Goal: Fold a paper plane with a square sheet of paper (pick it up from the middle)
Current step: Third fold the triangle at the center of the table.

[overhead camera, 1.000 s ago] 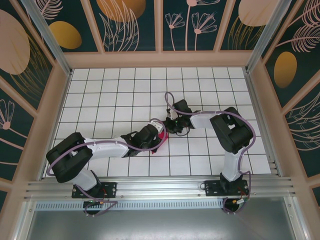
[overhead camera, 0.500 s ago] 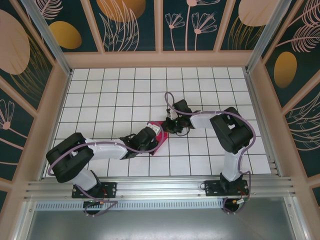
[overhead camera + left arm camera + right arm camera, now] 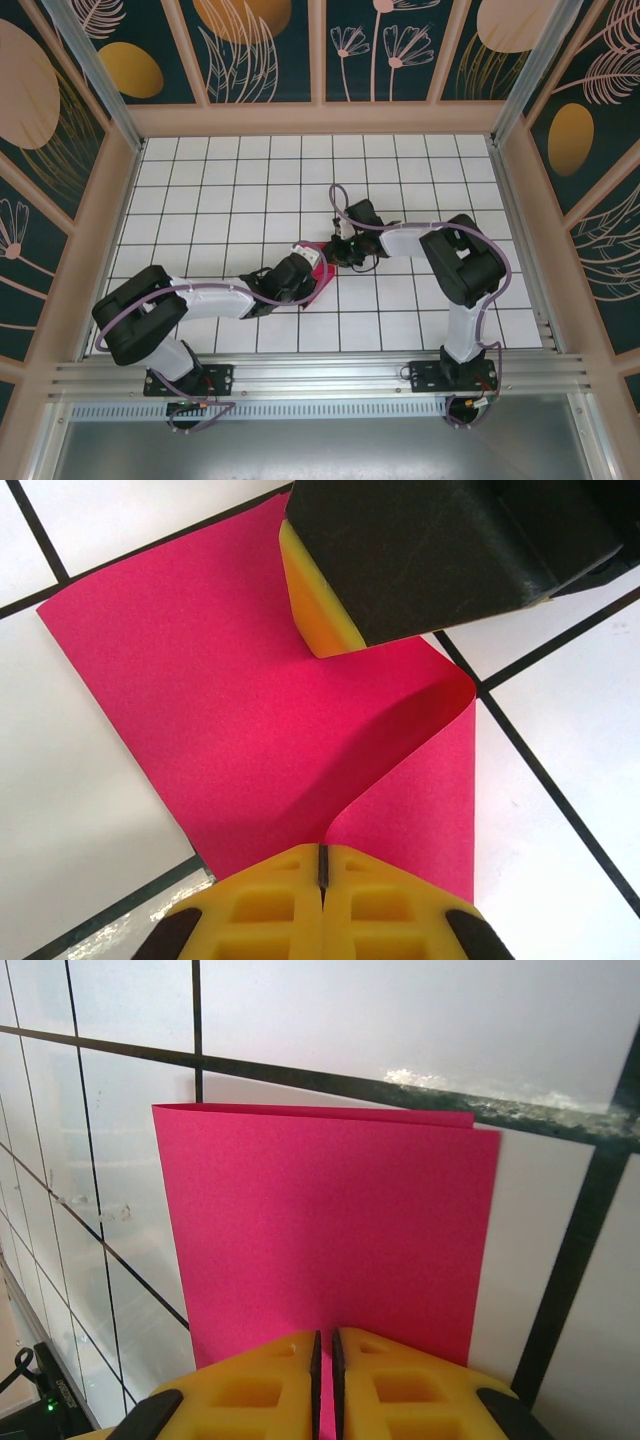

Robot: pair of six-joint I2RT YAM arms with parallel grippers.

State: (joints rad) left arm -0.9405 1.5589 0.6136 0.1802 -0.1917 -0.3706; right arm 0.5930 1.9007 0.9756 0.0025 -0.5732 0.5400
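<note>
- The square sheet of paper (image 3: 320, 285) lies on the tiled worktop (image 3: 250, 190) about midway between its left and right edges, somewhat nearer the near edge. It sits where the two arms meet.
- In the right wrist view the sheet is already folded once. Two layers show at its far edge, the upper one set slightly short of the lower.
- The left gripper (image 3: 322, 865) is fully closed, and a lifted flap of the paper narrows into the slit between its fingers. I judge it to be pinching that flap.
- The flap arches over the layer below as a soft, open roll with no sharp crease in it.
- The right gripper (image 3: 322, 1352) has its fingers almost together, with the near edge of the paper running into the gap. It appears to rest on the sheet and pin it to the worktop. In the left wrist view one of its pads (image 3: 312, 605) rests on the paper just beside the roll.
- The step in hand looks like an early diagonal fold, with most of the plane yet to be made.
- Next, the left arm should carry the flap across until its edges line up. It should then lower the flap flat and press along the roll to set the crease, while the right keeps the sheet from sliding.
</note>
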